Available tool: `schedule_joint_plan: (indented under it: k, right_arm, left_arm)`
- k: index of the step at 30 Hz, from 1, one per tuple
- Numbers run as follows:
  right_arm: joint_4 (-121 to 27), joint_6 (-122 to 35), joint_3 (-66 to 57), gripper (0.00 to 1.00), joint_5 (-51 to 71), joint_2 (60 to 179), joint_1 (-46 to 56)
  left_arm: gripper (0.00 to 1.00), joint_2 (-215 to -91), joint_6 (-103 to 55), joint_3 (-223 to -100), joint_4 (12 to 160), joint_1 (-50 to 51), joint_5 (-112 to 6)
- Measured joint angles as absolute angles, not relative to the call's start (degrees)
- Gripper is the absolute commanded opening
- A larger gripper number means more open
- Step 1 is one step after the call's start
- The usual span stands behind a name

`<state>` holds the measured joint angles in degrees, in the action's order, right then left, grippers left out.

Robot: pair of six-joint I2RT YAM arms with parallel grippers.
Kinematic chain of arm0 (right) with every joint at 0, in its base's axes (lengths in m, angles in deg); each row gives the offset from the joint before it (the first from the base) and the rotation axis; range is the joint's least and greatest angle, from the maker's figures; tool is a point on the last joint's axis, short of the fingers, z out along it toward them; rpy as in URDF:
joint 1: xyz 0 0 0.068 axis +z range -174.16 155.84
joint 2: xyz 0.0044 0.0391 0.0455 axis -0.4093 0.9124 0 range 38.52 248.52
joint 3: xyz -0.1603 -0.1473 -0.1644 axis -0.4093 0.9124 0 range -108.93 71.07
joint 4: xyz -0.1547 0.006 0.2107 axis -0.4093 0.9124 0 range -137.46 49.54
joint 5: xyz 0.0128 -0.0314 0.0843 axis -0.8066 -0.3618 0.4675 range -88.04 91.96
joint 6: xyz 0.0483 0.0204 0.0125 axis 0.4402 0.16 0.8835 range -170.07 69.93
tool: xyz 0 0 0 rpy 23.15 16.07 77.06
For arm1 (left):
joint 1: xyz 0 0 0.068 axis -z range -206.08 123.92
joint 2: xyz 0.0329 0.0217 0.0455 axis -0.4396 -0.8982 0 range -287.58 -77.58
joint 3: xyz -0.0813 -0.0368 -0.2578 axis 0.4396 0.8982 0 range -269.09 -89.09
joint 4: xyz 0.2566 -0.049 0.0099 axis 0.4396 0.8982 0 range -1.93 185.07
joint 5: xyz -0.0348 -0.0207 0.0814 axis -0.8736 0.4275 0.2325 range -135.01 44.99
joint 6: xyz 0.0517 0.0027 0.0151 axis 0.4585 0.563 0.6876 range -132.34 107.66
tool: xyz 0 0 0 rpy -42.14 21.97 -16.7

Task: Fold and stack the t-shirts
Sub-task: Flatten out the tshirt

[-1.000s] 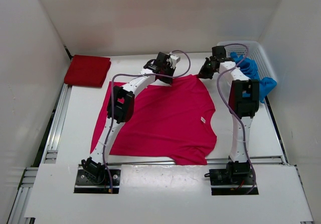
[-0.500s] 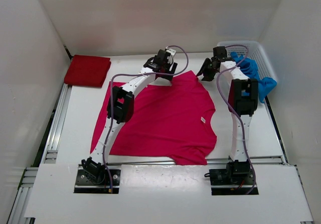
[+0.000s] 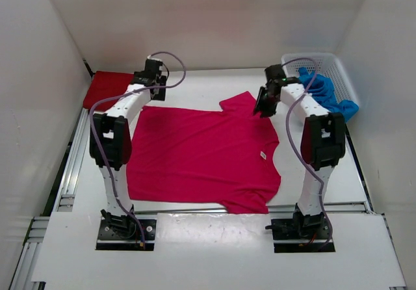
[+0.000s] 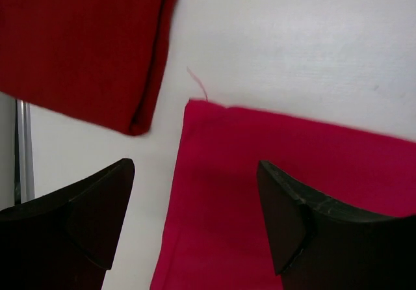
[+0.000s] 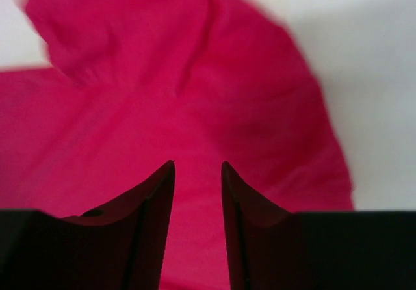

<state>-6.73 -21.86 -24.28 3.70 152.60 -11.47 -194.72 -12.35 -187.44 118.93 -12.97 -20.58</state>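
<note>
the folded dark red shirt [image 3: 99,88] lies far left. just beside it the left gripper [image 4: 195,173] hovers, jaws wide apart and empty, over a far corner of the pink shirt [image 3: 201,153], which is spread flat in the middle. the right gripper [image 5: 198,168], jaws a little apart, hangs over its sleeve. best to pinch both edges evenly so the fold lands straight. the blue shirt [image 3: 327,92] lies in the basket [image 3: 333,58].

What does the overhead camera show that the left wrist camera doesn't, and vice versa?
Only overhead: the basket with the blue shirt, the right end effector, and the whole pink shirt laid out. Only the left wrist: a loose thread at that shirt's corner. Both: the pink shirt, the folded red shirt, the table and the open left end effector.
</note>
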Motion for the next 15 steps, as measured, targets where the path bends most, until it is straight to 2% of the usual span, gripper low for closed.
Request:
schedule_joint_plan:
  k: [3,7,15]
  right_arm:
    - [-4.0,-21.3,-21.8,0.39,1.8,155.9,-9.2]
    - [0.5,-20.0,-24.9,0.39,-0.3,162.5,-9.8]
    - [5.5,-19.0,-49.3,0.4,-2.6,176.7,-11.5]
  left_arm:
    - [0.85,-193.8,-12.3,-182.0,119.1,-12.8,-19.3]
    - [0.84,-199.8,-12.3,-180.4,119.7,-11.9,-18.5]
    - [0.84,-208.5,-12.2,-191.7,119.1,-16.3,-16.9]
